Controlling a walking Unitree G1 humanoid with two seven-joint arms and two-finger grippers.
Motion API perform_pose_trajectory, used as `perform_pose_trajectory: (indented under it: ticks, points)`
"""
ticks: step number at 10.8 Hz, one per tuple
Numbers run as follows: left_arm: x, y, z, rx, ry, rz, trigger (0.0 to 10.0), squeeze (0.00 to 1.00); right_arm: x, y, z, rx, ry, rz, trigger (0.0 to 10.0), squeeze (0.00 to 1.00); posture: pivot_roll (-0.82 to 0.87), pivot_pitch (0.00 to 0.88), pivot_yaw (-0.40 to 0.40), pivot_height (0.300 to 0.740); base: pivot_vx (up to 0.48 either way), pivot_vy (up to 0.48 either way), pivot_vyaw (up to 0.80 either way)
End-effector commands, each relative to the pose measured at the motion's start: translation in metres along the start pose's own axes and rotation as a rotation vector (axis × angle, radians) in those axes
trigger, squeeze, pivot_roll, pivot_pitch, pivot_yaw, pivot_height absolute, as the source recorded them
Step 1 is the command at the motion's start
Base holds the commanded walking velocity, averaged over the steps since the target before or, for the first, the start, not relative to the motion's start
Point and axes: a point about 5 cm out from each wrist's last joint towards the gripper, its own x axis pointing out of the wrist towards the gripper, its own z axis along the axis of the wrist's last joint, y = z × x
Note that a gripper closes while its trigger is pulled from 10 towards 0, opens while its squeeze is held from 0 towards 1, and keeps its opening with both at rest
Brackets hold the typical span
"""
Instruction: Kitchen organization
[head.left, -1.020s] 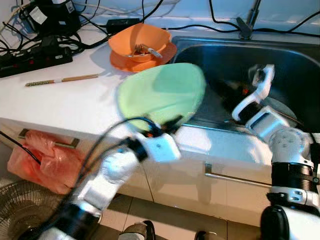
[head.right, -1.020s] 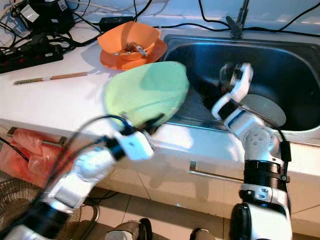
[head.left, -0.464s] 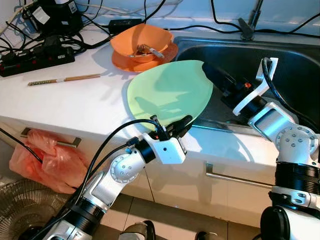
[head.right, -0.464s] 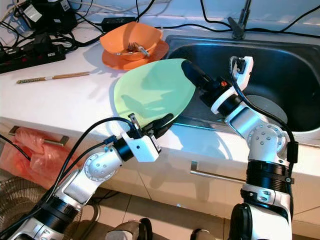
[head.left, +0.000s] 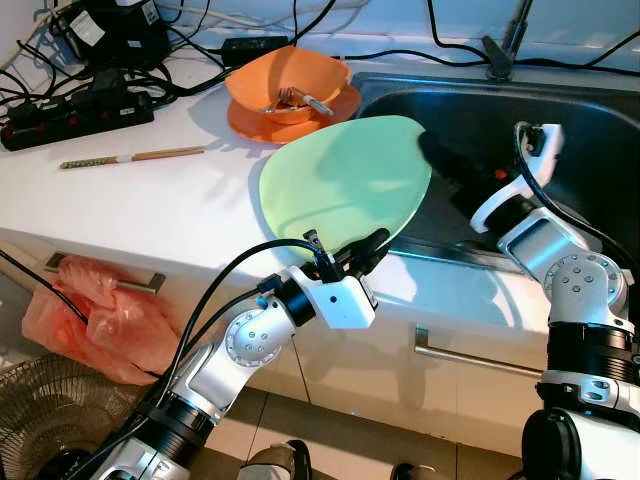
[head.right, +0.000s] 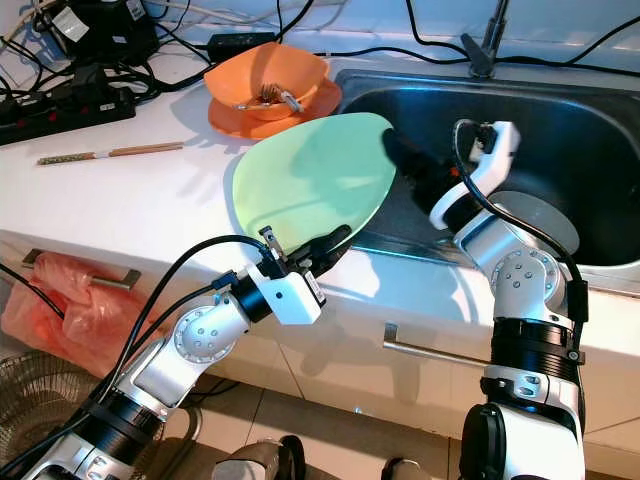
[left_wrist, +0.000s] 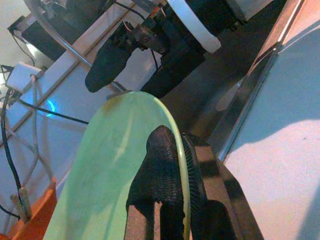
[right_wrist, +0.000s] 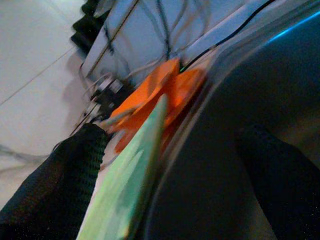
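Green plate (head.left: 345, 180): pale green, smooth and matte, a thin rounded oval with a faint yellowish stain near its far edge in the left wrist view; held tilted over the front edge of the surface, its far side reaching over the sink's left rim.
Left hand (head.left: 350, 257): clenched on the plate's near rim, one black textured finger above the plate and one under it.
Right hand (head.right: 415, 165): above the sink by the plate's far edge, its two black fingers spread apart, one on each side of the rim, not closed on it.
Sink (head.left: 590, 110): dark brushed steel basin with a round drain cover on its floor.
Surface (head.left: 130, 210): white, smooth, glossy.
Orange bowl (head.left: 288, 82): glossy, standing on an orange plate (head.left: 250, 122) behind the green plate, with utensils inside.
Chopsticks (head.left: 130, 157): wooden pair lying on the surface, well left of the plate.
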Motion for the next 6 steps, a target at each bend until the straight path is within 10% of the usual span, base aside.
perform_pose_trajectory:
  ticks: [1,6]
  points:
    - [0.001,-0.012,-0.002,-0.011,0.011,-0.054,0.0,0.0,0.003,0.001,0.004,-0.008,-0.024,-0.018,10.0,0.0,0.01,0.13,0.078,0.74,0.0,0.0,0.0]
    - [0.002,-0.014,-0.002,-0.019,-0.002,-0.059,0.0,0.0,0.007,0.02,-0.035,0.032,0.199,0.115,10.0,0.0,0.01,0.131,0.08,0.74,0.0,0.0,0.0]
